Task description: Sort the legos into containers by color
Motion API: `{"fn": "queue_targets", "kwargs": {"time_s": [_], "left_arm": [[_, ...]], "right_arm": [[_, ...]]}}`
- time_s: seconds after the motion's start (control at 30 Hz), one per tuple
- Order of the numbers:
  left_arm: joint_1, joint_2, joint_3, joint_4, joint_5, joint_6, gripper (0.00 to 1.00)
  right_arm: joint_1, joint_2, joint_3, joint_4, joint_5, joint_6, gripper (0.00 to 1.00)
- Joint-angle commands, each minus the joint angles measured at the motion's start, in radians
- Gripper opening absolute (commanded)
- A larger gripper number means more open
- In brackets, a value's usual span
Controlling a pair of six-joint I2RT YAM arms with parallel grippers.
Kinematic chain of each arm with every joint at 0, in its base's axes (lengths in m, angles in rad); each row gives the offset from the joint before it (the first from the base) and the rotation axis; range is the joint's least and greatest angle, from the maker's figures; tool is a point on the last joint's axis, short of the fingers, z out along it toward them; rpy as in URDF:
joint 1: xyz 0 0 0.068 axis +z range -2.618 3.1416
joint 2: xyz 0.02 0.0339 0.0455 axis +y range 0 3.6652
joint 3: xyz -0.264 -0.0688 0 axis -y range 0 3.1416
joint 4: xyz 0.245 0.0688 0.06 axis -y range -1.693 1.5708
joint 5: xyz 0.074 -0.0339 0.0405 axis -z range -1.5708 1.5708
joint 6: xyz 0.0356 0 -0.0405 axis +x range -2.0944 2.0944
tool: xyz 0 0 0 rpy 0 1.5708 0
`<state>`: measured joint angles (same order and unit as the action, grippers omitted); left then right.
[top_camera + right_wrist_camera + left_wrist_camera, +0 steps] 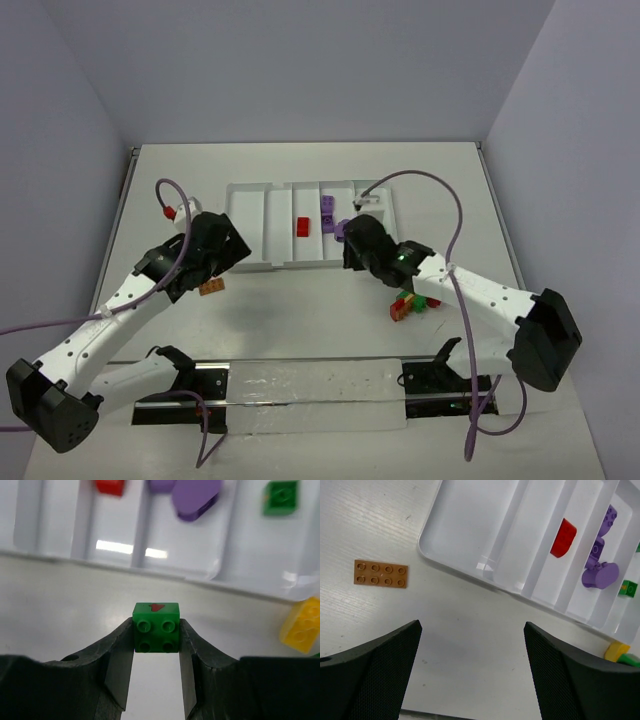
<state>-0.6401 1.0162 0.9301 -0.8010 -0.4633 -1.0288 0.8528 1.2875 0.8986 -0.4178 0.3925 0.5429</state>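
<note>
**Right end effector clamps a green brick short of the tray; left one hangs open**

Nearest the arm bases, a small heap of loose bricks in red, green and yellow lies on the table, right of centre. One yellow brick from it shows at the edge of the right wrist view.

Just beyond the heap, the right end effector is closed on a green brick. Each finger presses flat against one side of the brick, whose four studs face the camera. A small red mark sits on its upper face. The held brick is over bare table, just short of the tray's near rim.

On the left, the left end effector is spread wide, with nothing between its fingers and nothing touching them. It is above the table. An orange-brown plate with eight studs lies flat just beyond its left finger, apart from the tray's near-left corner.

Farther back is the white tray, divided into five narrow compartments. The two on the left hold nothing. The middle one holds a red brick. The next one to the right holds purple pieces, and the last one holds a small green brick.
</note>
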Motion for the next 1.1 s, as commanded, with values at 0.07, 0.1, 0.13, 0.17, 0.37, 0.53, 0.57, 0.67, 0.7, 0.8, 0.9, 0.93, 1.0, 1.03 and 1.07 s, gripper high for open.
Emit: {"fn": "queue_targets", "kwargs": {"time_s": [0.07,0.1,0.13,0.17,0.37,0.53,0.57,0.67,0.7,0.8,0.9,0.93,1.0,1.03,1.07], "left_arm": [[0.158,-0.016,0.017,0.061,0.233,0.050,0.91],[0.179,-0.013,0.015,0.057,0.245,0.049,0.91],[0.213,-0.012,0.010,0.043,0.247,0.047,0.91],[0.215,-0.009,0.010,0.042,0.247,0.046,0.91],[0.461,0.071,-0.054,0.021,0.438,0.079,0.92],[0.545,0.107,-0.119,0.096,0.525,0.076,0.94],[0.547,0.113,-0.124,0.104,0.525,0.073,0.95],[0.554,0.176,-0.124,0.104,0.508,0.033,0.93],[0.555,0.189,-0.122,0.098,0.495,0.005,0.91],[0.556,0.211,-0.125,0.072,0.469,-0.106,0.84],[0.560,0.215,-0.152,0.054,0.430,-0.243,0.81],[0.560,0.220,-0.157,0.042,0.418,-0.246,0.81],[0.566,0.243,-0.155,0.008,0.397,-0.332,0.74],[0.566,0.256,-0.155,0.000,0.396,-0.356,0.73],[0.566,0.267,-0.152,-0.010,0.394,-0.377,0.73]], "right_arm": [[-0.257,-0.012,0.015,0.066,-0.022,-0.070,0.31],[-0.280,0.002,0.022,0.074,-0.029,-0.072,0.31],[-0.301,0.014,0.035,0.089,-0.033,-0.075,0.32],[-0.316,0.031,0.036,0.089,-0.039,-0.075,0.32],[-0.387,0.203,0.130,0.139,-0.054,-0.098,0.40],[-0.397,0.278,0.180,0.140,-0.036,-0.103,0.76],[-0.397,0.285,0.183,0.137,-0.034,-0.103,0.78],[-0.397,0.281,0.197,0.129,-0.041,-0.107,0.85],[-0.397,0.269,0.191,0.129,-0.043,-0.108,0.86],[-0.396,0.215,0.166,0.129,-0.041,-0.110,0.86],[-0.397,0.150,0.138,0.128,-0.041,-0.112,0.86],[-0.397,0.132,0.137,0.126,-0.041,-0.113,0.86],[-0.398,0.087,0.111,0.122,-0.044,-0.115,0.86],[-0.397,0.063,0.102,0.119,-0.044,-0.116,0.86],[-0.397,0.041,0.095,0.115,-0.043,-0.116,0.86]]}}
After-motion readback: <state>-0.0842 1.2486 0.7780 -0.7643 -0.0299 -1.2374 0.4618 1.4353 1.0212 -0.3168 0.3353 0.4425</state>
